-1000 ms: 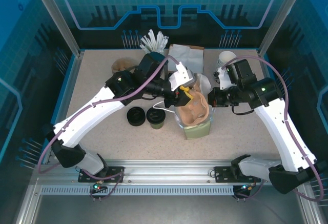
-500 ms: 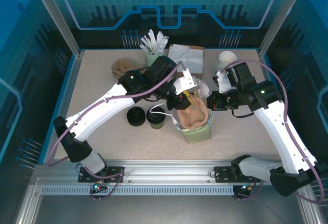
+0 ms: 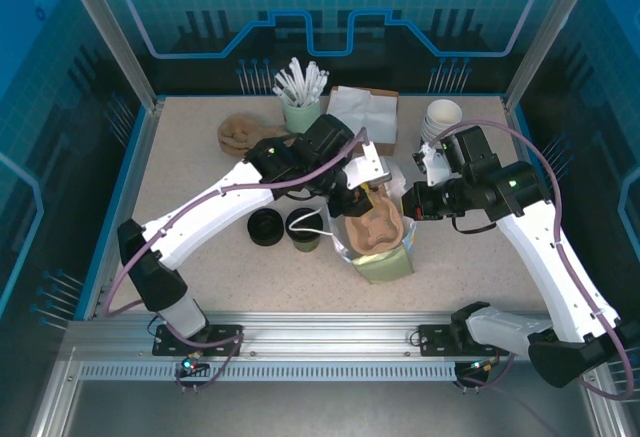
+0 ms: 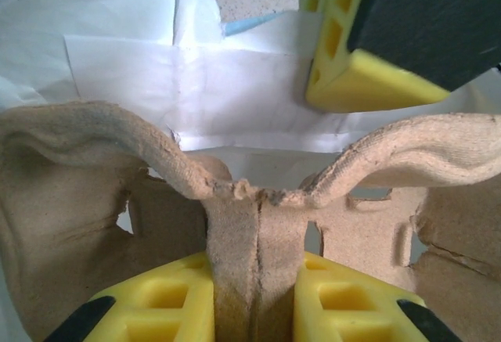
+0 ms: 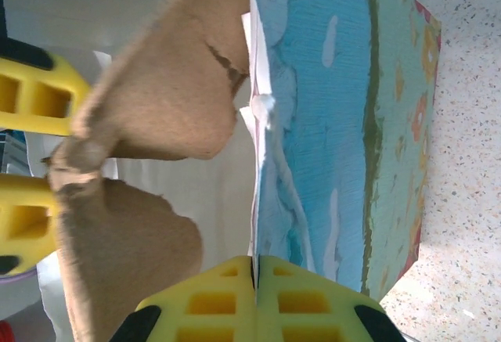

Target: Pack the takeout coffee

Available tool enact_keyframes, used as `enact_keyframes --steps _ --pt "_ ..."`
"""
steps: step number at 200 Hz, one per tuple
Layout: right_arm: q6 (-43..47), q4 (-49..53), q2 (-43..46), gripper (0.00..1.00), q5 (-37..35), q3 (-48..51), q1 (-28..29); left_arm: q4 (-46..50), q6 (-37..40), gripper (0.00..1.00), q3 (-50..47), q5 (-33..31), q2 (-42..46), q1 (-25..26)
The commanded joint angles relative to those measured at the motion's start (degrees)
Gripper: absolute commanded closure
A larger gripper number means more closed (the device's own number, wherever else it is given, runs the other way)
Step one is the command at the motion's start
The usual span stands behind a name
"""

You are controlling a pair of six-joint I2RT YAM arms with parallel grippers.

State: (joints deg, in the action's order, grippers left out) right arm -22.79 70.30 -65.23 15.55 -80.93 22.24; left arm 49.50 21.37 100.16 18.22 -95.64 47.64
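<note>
Mark for all places: the paper bag, standing open near the middle of the table.

Well off to the bag's upper left, a crumpled brown heap, too vague to name, its near edge cut by the left arm. Just left of the bag, a black lid lying flat. Closer to the bag, a dark-lidded coffee cup, its body mostly hidden from above. Behind the bag and to the left, a green cup of white sticks. Straight behind it, white paper on a brown box.

At the bag's mouth, from the left side, the left gripper. Pinches the middle ridge of the pulp cup carrier between both yellow fingers, the fingers cut off by the bottom of the wrist view. Holds the carrier partway inside the bag, cup wells in plain view from above. Cannot tell whether it rests on the bag's bottom. From above, jaws buried under the wrist.

At the bag's right rim, the right gripper. Fingers pressed together on the paper edge, white lining to one side, teal printed face to the other. Far end of the bag cut off in that wrist view.

Behind the bag and to the right, a stack of white cups, lower part covered by the right arm.
</note>
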Motion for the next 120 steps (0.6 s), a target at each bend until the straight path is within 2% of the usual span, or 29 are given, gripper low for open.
enact_keyframes --steps 1,120 --pt "1.50 -0.69 1.00 1.00 2.20 0.70 0.78 0.78 1.43 0.77 -0.80 -0.48 -1.18 0.20" --pt "1.63 -1.65 1.16 1.00 3.22 2.00 0.35 -3.47 0.99 0.79 -5.71 -1.74 -1.13 -1.14"
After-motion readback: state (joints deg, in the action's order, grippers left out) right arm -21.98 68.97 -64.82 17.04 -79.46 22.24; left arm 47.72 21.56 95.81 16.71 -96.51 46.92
